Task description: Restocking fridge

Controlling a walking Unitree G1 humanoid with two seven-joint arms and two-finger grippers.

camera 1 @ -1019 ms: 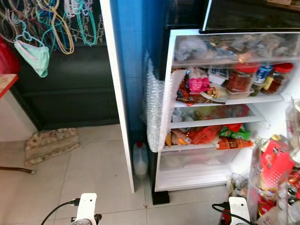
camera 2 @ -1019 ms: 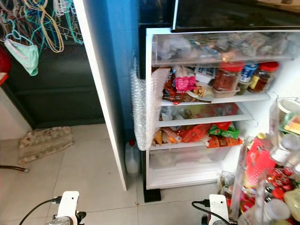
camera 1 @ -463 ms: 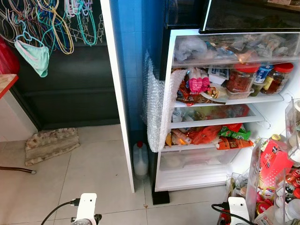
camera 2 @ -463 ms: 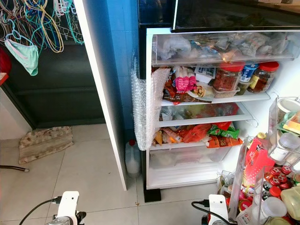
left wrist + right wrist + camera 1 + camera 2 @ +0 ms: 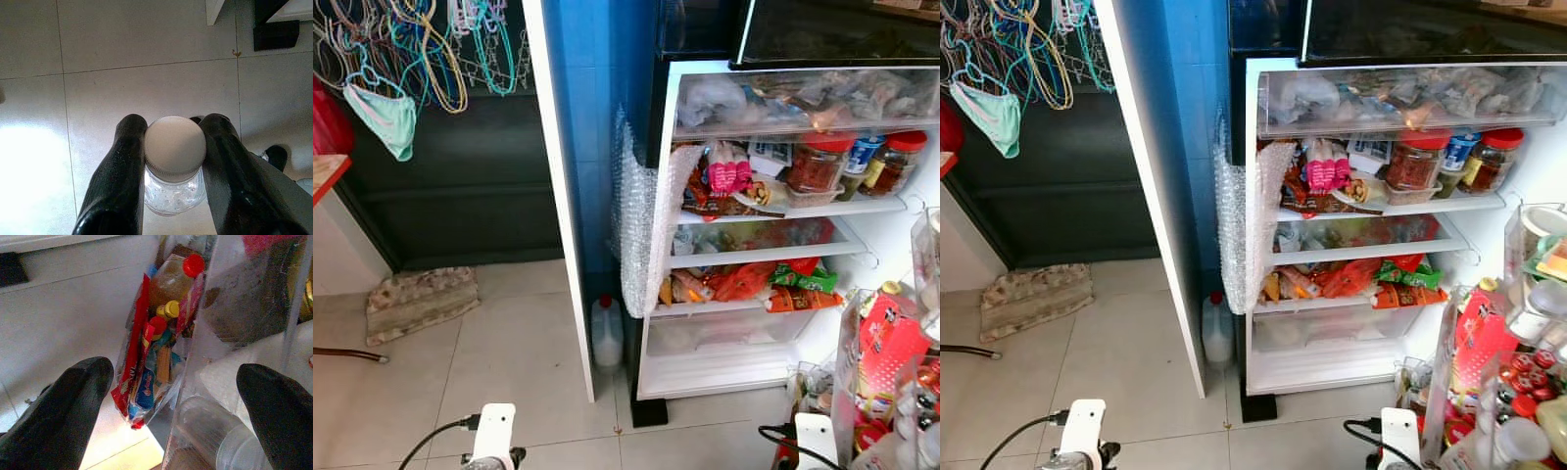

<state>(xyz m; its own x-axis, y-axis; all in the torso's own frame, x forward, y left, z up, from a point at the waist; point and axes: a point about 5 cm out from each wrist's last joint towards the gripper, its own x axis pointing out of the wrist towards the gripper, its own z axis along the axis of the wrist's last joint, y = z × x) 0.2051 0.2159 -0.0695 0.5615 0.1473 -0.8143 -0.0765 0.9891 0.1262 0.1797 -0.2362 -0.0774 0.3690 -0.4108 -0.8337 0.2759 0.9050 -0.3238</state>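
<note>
1. Restocking barely begun: fridge [image 5: 773, 235] open at right of frame, shelves crowded, jar [image 5: 174, 166] not yet inside.
2. Pinched between the left gripper [image 5: 172, 161] fingers (white lid up), low at bottom left of the head views, over floor tile [image 5: 146, 44], well short of the fridge.
3. Right gripper [image 5: 176, 396] spread wide, facing door bins [image 5: 205, 333] packed with packets and bottles.

The tiled floor [image 5: 499, 362] bears a folded mat [image 5: 421, 302] and a white jug [image 5: 607, 333] beside the fridge [image 5: 754, 225].
</note>
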